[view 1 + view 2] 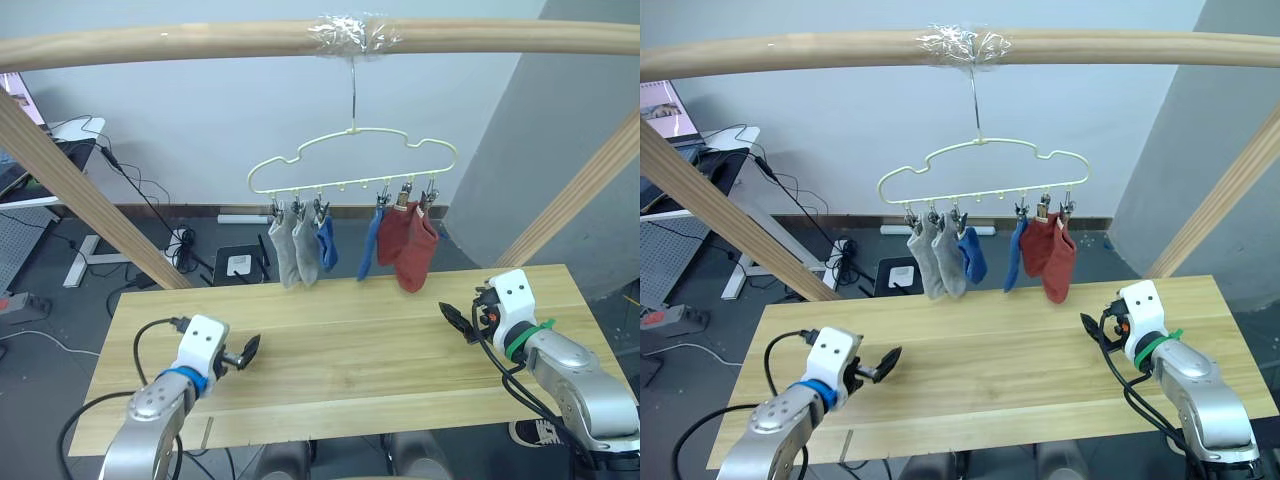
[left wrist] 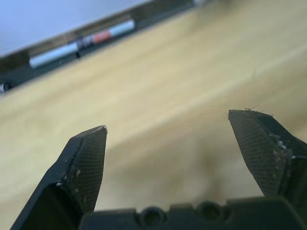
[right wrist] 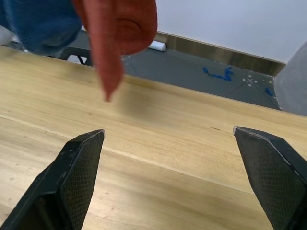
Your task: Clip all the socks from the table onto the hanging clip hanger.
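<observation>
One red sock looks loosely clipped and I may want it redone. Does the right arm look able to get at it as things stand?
Probably yes. The right pincer is open and holds nothing, and the rust-red socks hang from the clip hanger up and to its left, nothing between them; it would need to lift.

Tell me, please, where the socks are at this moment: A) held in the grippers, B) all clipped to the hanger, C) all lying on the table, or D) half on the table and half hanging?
B: two grey socks, two blue socks and two red socks all hang from the clip hanger, none on the table.
</observation>
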You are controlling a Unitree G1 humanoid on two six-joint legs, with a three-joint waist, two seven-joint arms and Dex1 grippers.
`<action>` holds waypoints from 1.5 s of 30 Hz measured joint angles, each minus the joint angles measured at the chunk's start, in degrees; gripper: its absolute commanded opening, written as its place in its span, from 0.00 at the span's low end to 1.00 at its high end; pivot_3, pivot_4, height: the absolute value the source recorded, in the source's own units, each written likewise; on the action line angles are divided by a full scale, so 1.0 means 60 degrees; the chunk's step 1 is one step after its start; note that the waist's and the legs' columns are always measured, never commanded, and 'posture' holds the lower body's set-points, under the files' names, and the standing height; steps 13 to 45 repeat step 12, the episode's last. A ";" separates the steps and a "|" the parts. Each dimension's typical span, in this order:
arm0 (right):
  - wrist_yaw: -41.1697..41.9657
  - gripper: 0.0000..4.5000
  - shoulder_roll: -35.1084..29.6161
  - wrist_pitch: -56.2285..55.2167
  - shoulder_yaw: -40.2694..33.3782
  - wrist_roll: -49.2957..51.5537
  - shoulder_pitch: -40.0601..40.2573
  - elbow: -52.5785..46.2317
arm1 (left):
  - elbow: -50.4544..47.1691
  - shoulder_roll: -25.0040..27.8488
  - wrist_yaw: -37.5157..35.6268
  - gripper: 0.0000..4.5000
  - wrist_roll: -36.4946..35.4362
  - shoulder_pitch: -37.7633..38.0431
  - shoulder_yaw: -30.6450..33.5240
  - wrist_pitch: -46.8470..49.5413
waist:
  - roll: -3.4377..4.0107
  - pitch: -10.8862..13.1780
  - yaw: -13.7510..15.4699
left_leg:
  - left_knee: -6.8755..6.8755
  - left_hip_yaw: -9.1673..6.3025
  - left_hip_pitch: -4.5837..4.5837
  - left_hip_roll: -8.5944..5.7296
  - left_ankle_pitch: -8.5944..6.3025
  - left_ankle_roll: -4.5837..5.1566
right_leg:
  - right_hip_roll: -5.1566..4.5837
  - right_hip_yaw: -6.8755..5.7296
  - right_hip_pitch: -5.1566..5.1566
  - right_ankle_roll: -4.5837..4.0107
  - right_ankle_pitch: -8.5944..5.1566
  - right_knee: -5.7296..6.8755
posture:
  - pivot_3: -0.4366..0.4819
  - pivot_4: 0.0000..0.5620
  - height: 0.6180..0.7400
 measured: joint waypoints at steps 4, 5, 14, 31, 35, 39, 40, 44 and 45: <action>-0.0162 1.00 0.0020 -0.0135 -0.0196 -0.0168 0.0436 0.0316 | 0.0102 0.0047 0.0128 1.00 0.0084 0.0617 0.0259 -0.0359 | -0.0003 -0.0002 0.0134 | -0.0001 -0.0004 -0.0004 0.0002 0.0000 0.0000 | -0.0001 -0.0006 0.0000 0.0000 -0.0001 -0.0004 | 0.45 0.35 1.00; -0.0240 1.00 0.0021 -0.0178 -0.0200 -0.0198 0.0524 0.0383 | 0.0120 0.0072 0.0133 1.00 0.0078 0.0651 0.0345 -0.0475 | -0.0003 -0.0002 0.0154 | 0.0001 -0.0006 -0.0005 0.0002 0.0000 0.0000 | -0.0002 -0.0008 0.0001 0.0000 -0.0001 -0.0004 | 0.45 0.35 1.00; -0.0730 1.00 0.0268 -0.0568 -0.0327 -0.0579 0.0721 0.0737 | 0.0354 0.0125 -0.0015 1.00 0.0034 0.0388 0.0476 -0.0752 | -0.0014 -0.0022 0.0143 | 0.0002 0.0001 0.0000 0.0002 0.0001 0.0000 | -0.0003 -0.0006 0.0004 0.0000 0.0000 -0.0004 | 0.45 0.32 1.00; -0.0730 1.00 0.0268 -0.0568 -0.0327 -0.0579 0.0721 0.0737 | 0.0354 0.0125 -0.0015 1.00 0.0034 0.0388 0.0476 -0.0752 | -0.0014 -0.0022 0.0143 | 0.0002 0.0001 0.0000 0.0002 0.0001 0.0000 | -0.0003 -0.0006 0.0004 0.0000 0.0000 -0.0004 | 0.45 0.32 1.00; -0.0730 1.00 0.0268 -0.0568 -0.0327 -0.0579 0.0721 0.0737 | 0.0354 0.0125 -0.0015 1.00 0.0034 0.0388 0.0476 -0.0752 | -0.0014 -0.0022 0.0143 | 0.0002 0.0001 0.0000 0.0002 0.0001 0.0000 | -0.0003 -0.0006 0.0004 0.0000 0.0000 -0.0004 | 0.45 0.32 1.00; -0.0730 1.00 0.0268 -0.0568 -0.0327 -0.0579 0.0721 0.0737 | 0.0354 0.0125 -0.0015 1.00 0.0034 0.0388 0.0476 -0.0752 | -0.0014 -0.0022 0.0143 | 0.0002 0.0001 0.0000 0.0002 0.0001 0.0000 | -0.0003 -0.0006 0.0004 0.0000 0.0000 -0.0004 | 0.45 0.32 1.00; -0.0730 1.00 0.0268 -0.0568 -0.0327 -0.0579 0.0721 0.0737 | 0.0354 0.0125 -0.0015 1.00 0.0034 0.0388 0.0476 -0.0752 | -0.0014 -0.0022 0.0143 | 0.0002 0.0001 0.0000 0.0002 0.0001 0.0000 | -0.0003 -0.0006 0.0004 0.0000 0.0000 -0.0004 | 0.45 0.32 1.00; -0.0730 1.00 0.0268 -0.0568 -0.0327 -0.0579 0.0721 0.0737 | 0.0354 0.0125 -0.0015 1.00 0.0034 0.0388 0.0476 -0.0752 | -0.0014 -0.0022 0.0143 | 0.0002 0.0001 0.0000 0.0002 0.0001 0.0000 | -0.0003 -0.0006 0.0004 0.0000 0.0000 -0.0004 | 0.45 0.32 1.00; -0.0730 1.00 0.0268 -0.0568 -0.0327 -0.0579 0.0721 0.0737 | 0.0354 0.0125 -0.0015 1.00 0.0034 0.0388 0.0476 -0.0752 | -0.0014 -0.0022 0.0143 | 0.0002 0.0001 0.0000 0.0002 0.0001 0.0000 | -0.0003 -0.0006 0.0004 0.0000 0.0000 -0.0004 | 0.45 0.32 1.00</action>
